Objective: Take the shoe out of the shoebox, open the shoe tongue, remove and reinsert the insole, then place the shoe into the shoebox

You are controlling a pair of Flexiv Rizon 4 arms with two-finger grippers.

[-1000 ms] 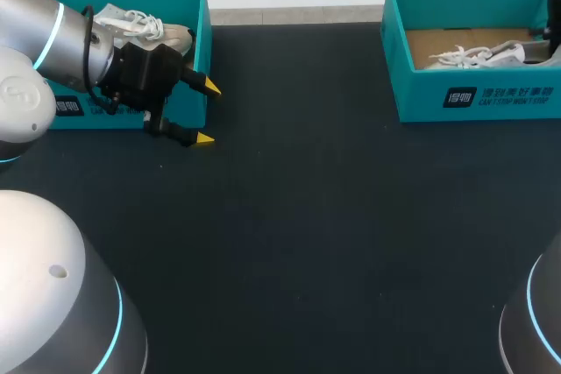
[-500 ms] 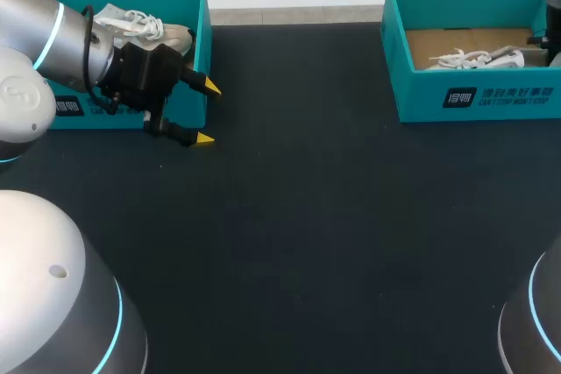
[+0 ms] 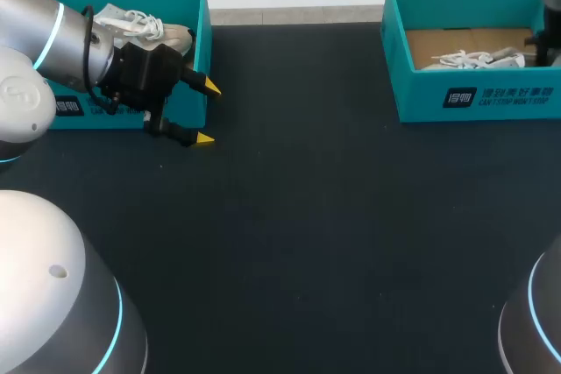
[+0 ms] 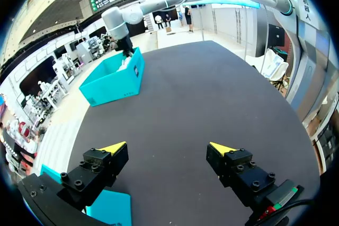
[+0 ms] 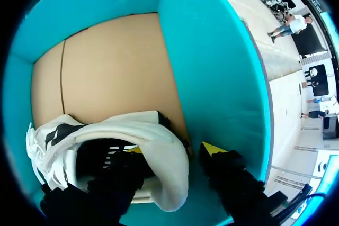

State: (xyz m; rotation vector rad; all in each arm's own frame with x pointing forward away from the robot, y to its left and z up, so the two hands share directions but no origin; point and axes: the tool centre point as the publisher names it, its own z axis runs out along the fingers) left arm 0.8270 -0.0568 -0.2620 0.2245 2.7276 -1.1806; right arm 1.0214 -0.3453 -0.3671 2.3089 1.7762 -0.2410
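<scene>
1. Head view: the right arm [image 3: 550, 6], at the upper right of the frame, had lowered slightly over its shoebox [image 3: 478, 98]. The white shoe [image 3: 473, 60] inside had sunk flatter onto the cardboard floor than a second before.
2. That looked like the grasp being released; the shoe was in the box.
3. At upper left, the other shoebox [image 3: 203, 50] held a second laced shoe [image 3: 140, 24].
4. Right wrist view: the right gripper [image 5: 174, 149] stood apart astride the heel, one finger inside the shoe and the other between heel and box wall, not visibly pinching.
5. The left gripper [image 3: 208, 113] hung apart and empty over the worktop [image 3: 307, 216], unmoved.
</scene>
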